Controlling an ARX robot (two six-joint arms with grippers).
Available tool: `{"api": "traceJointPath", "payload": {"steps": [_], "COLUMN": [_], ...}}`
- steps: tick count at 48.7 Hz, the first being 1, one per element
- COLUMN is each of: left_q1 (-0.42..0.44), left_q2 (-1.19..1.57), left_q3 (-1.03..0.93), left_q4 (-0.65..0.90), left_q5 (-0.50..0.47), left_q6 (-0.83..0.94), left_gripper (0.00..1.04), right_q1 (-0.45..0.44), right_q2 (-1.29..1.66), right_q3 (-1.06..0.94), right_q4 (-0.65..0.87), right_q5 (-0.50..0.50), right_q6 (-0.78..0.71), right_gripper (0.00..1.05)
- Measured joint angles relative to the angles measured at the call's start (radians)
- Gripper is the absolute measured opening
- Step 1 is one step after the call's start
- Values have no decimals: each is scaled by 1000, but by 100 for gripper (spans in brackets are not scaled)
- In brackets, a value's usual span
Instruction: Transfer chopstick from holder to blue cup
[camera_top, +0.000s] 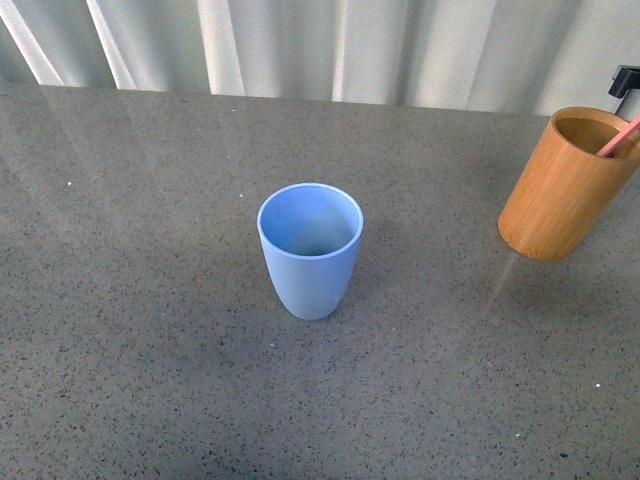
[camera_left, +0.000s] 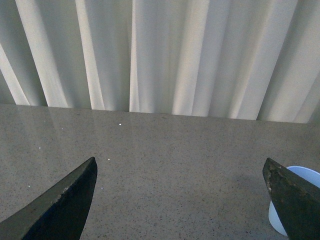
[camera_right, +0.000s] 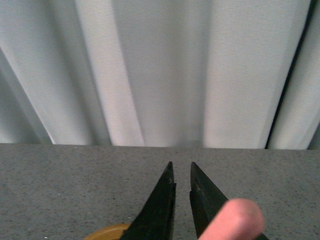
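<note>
Grey speckled counter (camera_top: 130, 330), pale pleated curtain (camera_top: 300, 45) behind it.

The chopstick (camera_top: 622, 138) stands in the holder (camera_top: 560, 190) at the far right of my front view. It leans on the rim and slants out past the frame edge, so only a short pink length shows.

In the right wrist view its blurred pink end (camera_right: 234, 221) sits close to the lens. It overlaps one of the fingers (camera_right: 205, 200) of the right gripper (camera_right: 181, 163), outside the slit between them, not in it. I cannot tell whether stick and finger touch. Those jaws are drawn almost together: a thin slit, nothing in it at the tips. A curve of the holder's orange rim (camera_right: 107, 232) shows below them.

The blue cup (camera_top: 310, 250) stands upright mid-counter, well apart from the holder.

On the left gripper (camera_left: 180, 161) the fingers are spread wide, grasping nothing, with counter between them. The cup's rim (camera_left: 305, 175) is partly hidden behind one finger.
</note>
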Motion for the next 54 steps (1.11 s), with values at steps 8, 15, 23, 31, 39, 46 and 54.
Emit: {"api": "traceJointPath", "payload": {"steps": [8, 15, 23, 31, 39, 46, 54], "left_q1": [0, 0, 0, 0, 0, 0, 0], "left_q2": [0, 0, 0, 0, 0, 0, 0], "left_q3": [0, 0, 0, 0, 0, 0, 0], "left_q4": [0, 0, 0, 0, 0, 0, 0], "left_q5": [0, 0, 0, 0, 0, 0, 0], "left_q6": [0, 0, 0, 0, 0, 0, 0], "left_gripper": [98, 98, 98, 98, 98, 98, 98], "right_q1": [31, 38, 42, 61, 95, 123, 166], "right_q2": [-26, -40, -68, -132, -216, -312, -432], "right_q3": [-5, -2, 15, 20, 20, 20, 21], "right_q4": [-1, -29, -64, -101, -154, -227, -315], "right_q5": [-17, -18, -16, -13, -9, 14, 26], "right_q6": [8, -4, -4, 6, 20, 27, 23], "right_gripper": [1, 1, 1, 1, 1, 1, 1]}}
